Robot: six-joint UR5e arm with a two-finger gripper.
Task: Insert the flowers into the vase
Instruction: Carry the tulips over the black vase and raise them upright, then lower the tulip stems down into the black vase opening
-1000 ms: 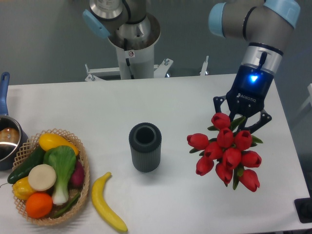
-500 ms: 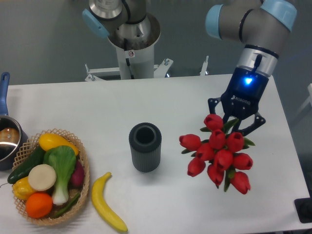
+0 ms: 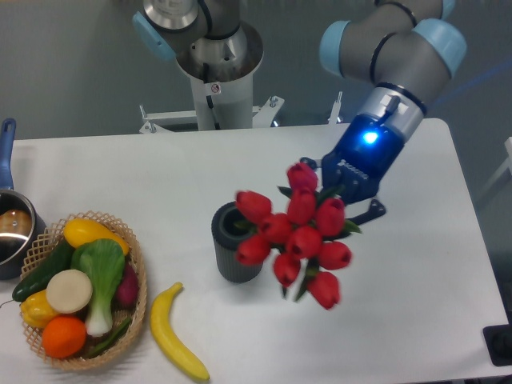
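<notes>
Now, a white worktop (image 3: 240,168) against a grey wall. Far left sits a steel pot (image 3: 12,228) with a blue handle, then a wicker basket (image 3: 136,280) of vegetables and a banana (image 3: 176,336). Centre, the vase (image 3: 237,242) stands upright. The flowers (image 3: 296,236) hang tilted, overlapping its right rim, jaws of the gripper (image 3: 340,200) clenched on them. Gripper lettering too blurred to read.

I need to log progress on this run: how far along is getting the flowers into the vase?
Done: the gripper has the flowers lifted off the table. In hand: the bunch hangs beside the vase, its leftmost buds overlapping the vase's rim. Left: the stems are not in the mouth, which looks empty; the bunch must be lined up, lowered in and released.
</notes>
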